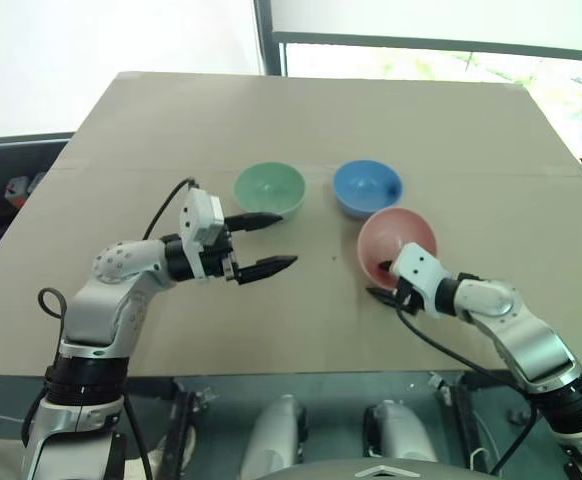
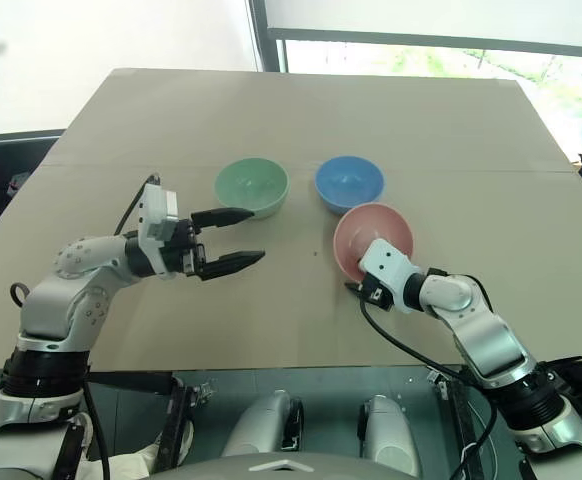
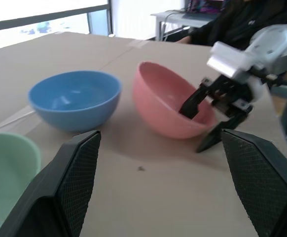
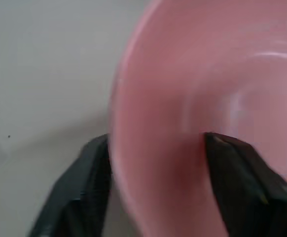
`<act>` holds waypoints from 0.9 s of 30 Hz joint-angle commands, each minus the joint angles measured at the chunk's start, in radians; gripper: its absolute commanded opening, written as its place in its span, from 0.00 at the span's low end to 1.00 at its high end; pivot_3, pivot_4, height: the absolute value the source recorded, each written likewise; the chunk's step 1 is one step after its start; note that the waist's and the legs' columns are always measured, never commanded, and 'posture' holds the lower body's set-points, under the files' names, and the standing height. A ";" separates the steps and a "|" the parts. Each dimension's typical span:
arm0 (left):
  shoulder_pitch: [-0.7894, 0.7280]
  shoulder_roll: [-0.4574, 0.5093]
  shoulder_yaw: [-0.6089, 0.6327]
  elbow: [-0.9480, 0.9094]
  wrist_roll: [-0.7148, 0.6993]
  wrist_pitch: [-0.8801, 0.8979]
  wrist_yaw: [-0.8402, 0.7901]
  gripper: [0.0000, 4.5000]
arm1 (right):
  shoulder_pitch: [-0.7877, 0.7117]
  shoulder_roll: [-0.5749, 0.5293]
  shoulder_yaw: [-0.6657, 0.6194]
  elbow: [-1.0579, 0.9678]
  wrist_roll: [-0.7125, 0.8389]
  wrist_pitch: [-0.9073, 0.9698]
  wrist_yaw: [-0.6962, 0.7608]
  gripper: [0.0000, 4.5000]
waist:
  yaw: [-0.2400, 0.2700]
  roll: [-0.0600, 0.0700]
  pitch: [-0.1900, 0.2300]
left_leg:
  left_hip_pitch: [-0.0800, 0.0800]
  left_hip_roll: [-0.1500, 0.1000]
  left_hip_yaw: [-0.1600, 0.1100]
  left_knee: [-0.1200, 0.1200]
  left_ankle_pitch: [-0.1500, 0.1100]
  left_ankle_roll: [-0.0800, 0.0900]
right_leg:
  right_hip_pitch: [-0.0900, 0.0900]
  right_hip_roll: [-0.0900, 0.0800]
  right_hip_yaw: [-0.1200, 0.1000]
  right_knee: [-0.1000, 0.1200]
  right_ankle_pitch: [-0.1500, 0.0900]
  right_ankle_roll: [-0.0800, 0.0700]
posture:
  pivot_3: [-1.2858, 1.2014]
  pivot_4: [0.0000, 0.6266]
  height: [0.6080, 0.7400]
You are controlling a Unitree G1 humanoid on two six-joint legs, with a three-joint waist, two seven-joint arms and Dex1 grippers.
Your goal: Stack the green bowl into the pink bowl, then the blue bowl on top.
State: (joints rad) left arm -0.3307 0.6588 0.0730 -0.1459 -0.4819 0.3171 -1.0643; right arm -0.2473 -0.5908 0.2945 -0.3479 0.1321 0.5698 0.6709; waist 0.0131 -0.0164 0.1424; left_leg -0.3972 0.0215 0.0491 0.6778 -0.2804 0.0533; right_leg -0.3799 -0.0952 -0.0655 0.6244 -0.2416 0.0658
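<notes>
The left pincer (image 1: 263, 242) hovers with fingers apart, just beside the green bowl (image 1: 269, 189) on the tabletop (image 1: 171, 130). The blue bowl (image 1: 367, 187) stands right of it. The pink bowl (image 1: 399, 240), near the blue one, is tilted, its rim between the right pincer's (image 3: 213, 123) parted fingers, one inside and one outside.

The counter (image 1: 171, 130) was a plain tan cardboard-looking top. Three bowls sat on it mid-way back: the green bowl (image 1: 269, 189) on the left, the blue bowl (image 1: 367, 187) just right of it, and the pink bowl (image 1: 398, 240) nearer, tipped up on its side right next to the blue one.
</notes>
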 commanded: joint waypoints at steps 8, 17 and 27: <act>-0.203 0.077 -0.244 0.095 0.494 -0.052 0.225 0.91 | -0.083 0.078 -0.224 -0.263 0.230 0.072 -0.026 1.00 | 0.005 -0.001 0.000 | 0.000 -0.002 -0.001 0.000 0.000 0.000 | 0.000 0.000 -0.001 0.000 0.000 0.000 | 0.52 0.24 1.00; -0.365 0.008 -0.409 0.357 0.681 -0.133 0.236 0.76 | -0.088 0.105 -0.193 -0.278 0.195 0.064 -0.092 1.00 | 0.001 -0.001 0.000 | -0.003 -0.003 0.001 -0.003 0.000 0.000 | -0.002 0.000 -0.001 0.001 0.000 0.000 | 0.52 0.24 1.00; -0.434 -0.033 -0.388 0.434 0.681 -0.180 0.200 0.02 | -0.045 0.094 -0.228 -0.324 0.199 0.069 -0.126 1.00 | 0.001 -0.001 0.001 | -0.003 -0.003 0.000 -0.003 0.000 0.000 | -0.002 0.000 -0.001 0.001 0.000 0.000 | 0.52 0.24 1.00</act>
State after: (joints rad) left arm -0.7322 0.6272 -0.3444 0.3031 0.2125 0.1538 -0.8527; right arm -0.2947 -0.4875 0.1003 -0.6206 0.3247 0.6505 0.5558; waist 0.0145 -0.0173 0.1430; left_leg -0.4003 0.0185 0.0494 0.6747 -0.2803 0.0534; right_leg -0.3822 -0.0952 -0.0663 0.6256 -0.2415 0.0663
